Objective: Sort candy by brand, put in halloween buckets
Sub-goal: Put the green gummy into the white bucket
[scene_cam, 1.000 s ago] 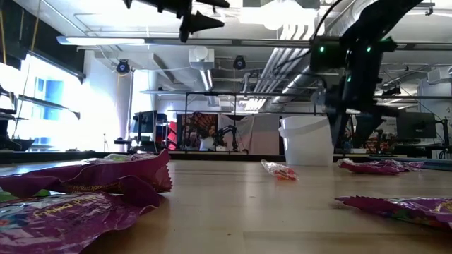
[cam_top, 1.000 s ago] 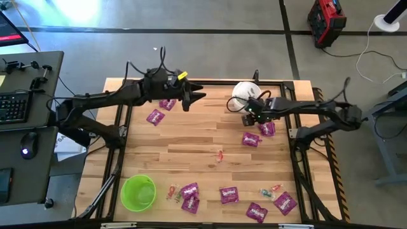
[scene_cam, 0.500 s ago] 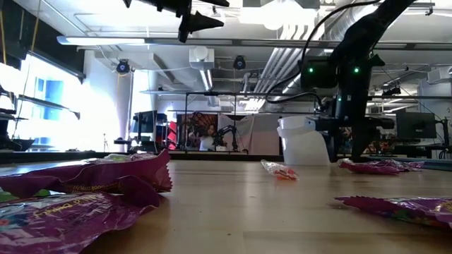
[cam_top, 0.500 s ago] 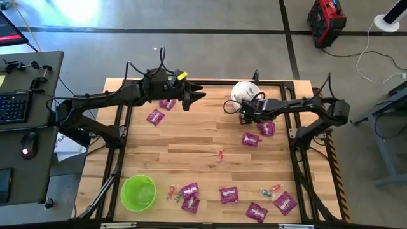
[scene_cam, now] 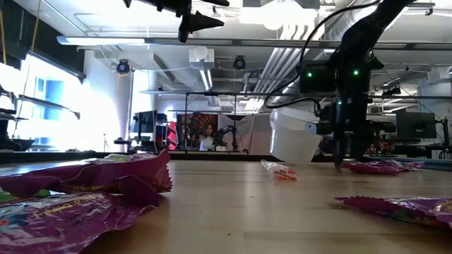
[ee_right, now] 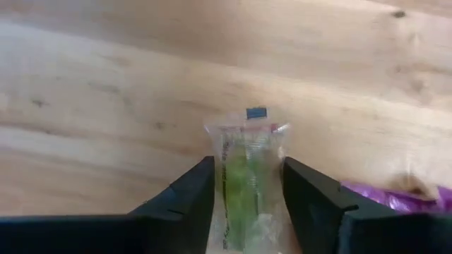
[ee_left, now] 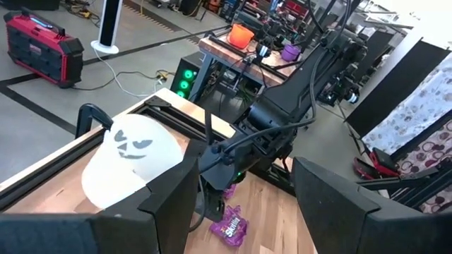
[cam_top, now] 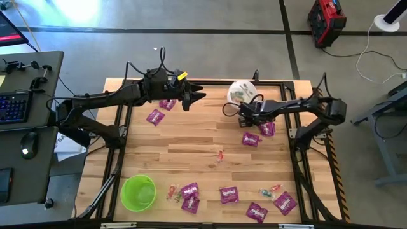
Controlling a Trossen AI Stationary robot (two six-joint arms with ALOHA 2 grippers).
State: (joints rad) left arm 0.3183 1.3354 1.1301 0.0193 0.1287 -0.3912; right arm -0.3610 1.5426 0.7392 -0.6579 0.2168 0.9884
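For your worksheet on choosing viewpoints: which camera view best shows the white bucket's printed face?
The left wrist view: the white bucket turns its dark face print towards it. The high view shows only its tilted top; the low view its plain side; the right wrist view misses it.

This was a robotics lab or workshop. The wooden bench (cam_top: 191, 140) stood in a black metal frame on a grey concrete floor (cam_top: 210, 44) marked with dark tape lines. At nine o'clock of it sat a desk with a keyboard (cam_top: 14, 107) and mouse (cam_top: 27, 142); at one o'clock lay a red and black equipment case (cam_top: 325, 22) with a white cable (cam_top: 372, 51). Beyond the bench, exposed ceiling pipes (scene_cam: 282, 60), strip lights and more robot stations (ee_left: 296, 56) showed.
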